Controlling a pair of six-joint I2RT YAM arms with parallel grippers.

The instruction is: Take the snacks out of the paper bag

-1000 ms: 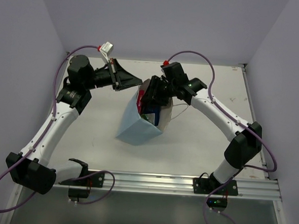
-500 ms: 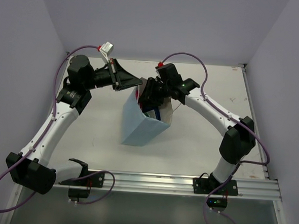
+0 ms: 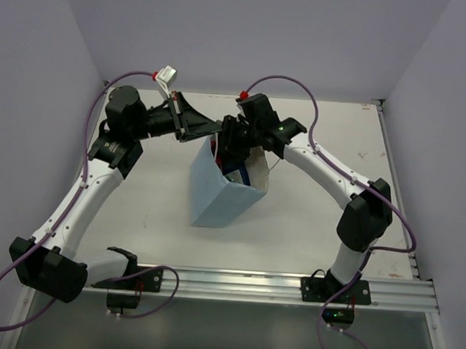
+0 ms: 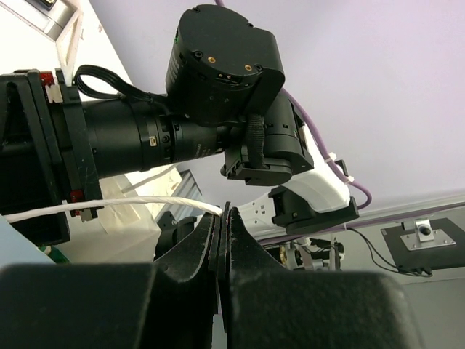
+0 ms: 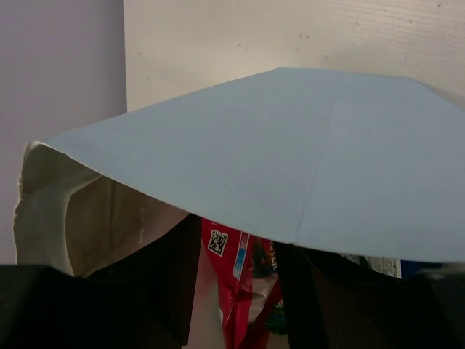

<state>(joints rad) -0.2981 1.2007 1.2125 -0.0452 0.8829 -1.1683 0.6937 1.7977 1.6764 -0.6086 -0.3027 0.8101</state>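
In the overhead view the left arm [image 3: 88, 191] rises from its base at 7 o'clock and bends at 10 o'clock. It points the left gripper [image 3: 212, 128] toward 3 o'clock, ending just above the far-left corner of the bag's mouth. The left wrist view shows that gripper clenched. Its two fingers [image 4: 192, 251] meet along a thin seam, and a white string handle [image 4: 123, 206] runs taut out of the seam toward 9 o'clock, so the gripper is grasping the handle.

The paper bag [image 3: 216, 197] stands near the middle of the surface [image 3: 317, 219]. It is pale blue outside and white inside, with its near wall toward the overhead camera and its mouth open upward and toward 12 o'clock.

The right gripper [image 3: 235, 145] reaches down into that mouth from 1 o'clock. In the right wrist view the bag's blue wall arches across the upper part of the picture, and the white lining shows at 9 o'clock. Below the wall, at 6 o'clock, a red-pink pouch [image 5: 236, 291] sits inside the bag. It lies between the gripper's two dark fingers, one close on each side. Whether they press the pouch or only flank it cannot be told. A scrap of green shows by the pouch's lower edge and a dark blue corner at 4 o'clock, both too small to name.

The right arm [image 3: 328, 168] arcs from the bag out toward 3 o'clock and back to its base at 5 o'clock.
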